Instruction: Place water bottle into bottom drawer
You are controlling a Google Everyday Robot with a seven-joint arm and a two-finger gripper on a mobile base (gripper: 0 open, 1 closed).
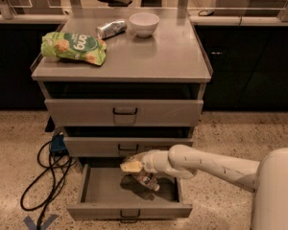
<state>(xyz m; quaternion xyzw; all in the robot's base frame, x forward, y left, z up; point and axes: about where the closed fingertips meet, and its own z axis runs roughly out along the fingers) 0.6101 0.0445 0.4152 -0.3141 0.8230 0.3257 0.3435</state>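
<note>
Gripper (133,166) hangs over the open grey metal bottom drawer (96,210), fingers closed on a small clear plastic water bottle (148,180); the bottle is tilted and partly hidden by the gripper.

cabinet top (153,61): green snack bag (74,47) upper left, silver can (111,28) on its side just beside white bowl (144,23) at top centre. top drawer (86,113) and middle drawer (91,146) closed. black cable (41,176) looped on speckled floor (240,133), lower left.

Pincer (133,166) over matt metal drawer (105,191); bottle (148,179) seemingly plastic.
</note>
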